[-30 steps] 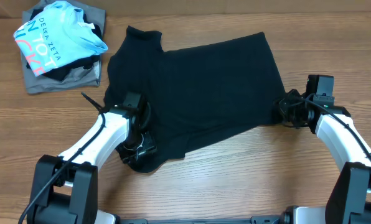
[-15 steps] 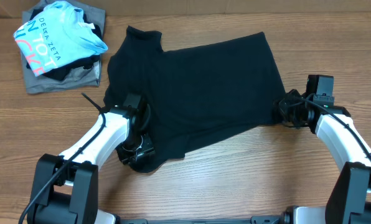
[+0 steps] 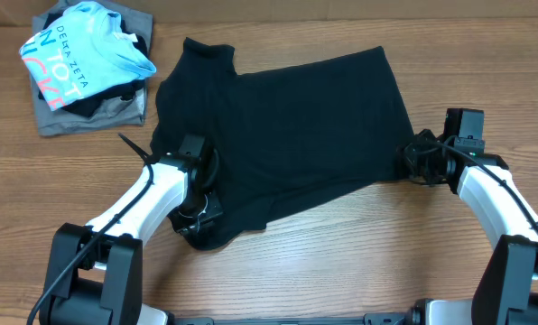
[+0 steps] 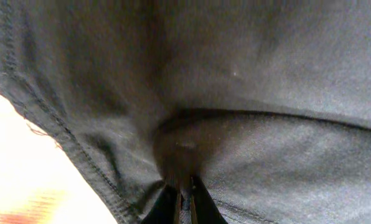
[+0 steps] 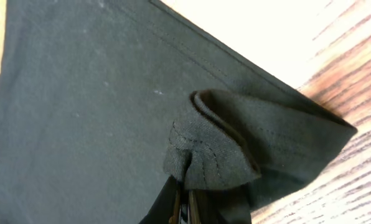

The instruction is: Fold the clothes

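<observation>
A black garment lies spread across the middle of the table. My left gripper sits at its near-left corner, shut on the hem; in the left wrist view the dark cloth fills the frame and bunches between the closed fingers. At the garment's right edge my right gripper is shut on a folded-up corner of the black fabric, which puckers just above the right gripper's fingertips.
A pile of folded clothes, light blue on grey, lies at the back left. Bare wooden table runs along the front, between the two arms.
The left gripper's jaws have closed on the garment's near-left hem. Neither arm has shifted and the cloth lies as before.
</observation>
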{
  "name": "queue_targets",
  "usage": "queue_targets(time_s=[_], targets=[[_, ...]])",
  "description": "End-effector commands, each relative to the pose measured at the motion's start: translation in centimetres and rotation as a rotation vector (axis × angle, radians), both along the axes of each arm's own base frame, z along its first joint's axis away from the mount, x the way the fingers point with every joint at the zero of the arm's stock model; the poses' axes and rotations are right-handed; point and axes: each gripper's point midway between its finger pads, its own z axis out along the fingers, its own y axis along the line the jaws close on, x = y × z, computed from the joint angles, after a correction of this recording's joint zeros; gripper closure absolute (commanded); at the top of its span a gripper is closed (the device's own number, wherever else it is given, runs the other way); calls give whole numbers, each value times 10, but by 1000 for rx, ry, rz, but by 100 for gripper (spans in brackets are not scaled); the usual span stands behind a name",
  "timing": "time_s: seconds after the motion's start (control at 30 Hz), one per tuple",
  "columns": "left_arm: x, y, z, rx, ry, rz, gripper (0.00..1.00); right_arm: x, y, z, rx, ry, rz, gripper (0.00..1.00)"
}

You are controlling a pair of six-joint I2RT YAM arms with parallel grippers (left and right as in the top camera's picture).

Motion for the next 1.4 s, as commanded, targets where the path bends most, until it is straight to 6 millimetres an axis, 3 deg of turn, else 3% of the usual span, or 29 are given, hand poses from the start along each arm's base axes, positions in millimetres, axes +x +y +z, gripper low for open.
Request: queue_targets(time_s=[0.0,0.33,0.6,0.97,1.27,1.37], targets=[[6,13,2,74,-15,-16,96,12,-4,10,-16,-43,-2,96],[57,13,48,81,-152,-38,96,29,-1,23,8,-131,7,96],[82,31,52,139,-244,0,96,44,-3,35,-6,-211,7,96],[131,49,63,173,-441,33,96,59,-19,45,-67,-280,-57,96],[146,55,69,213,-508,23,96,68,-19,20,-62,-259,-52,96],[152,54,71,209,-532,27,87,71,-19,11,-61,-252,-52,95]])
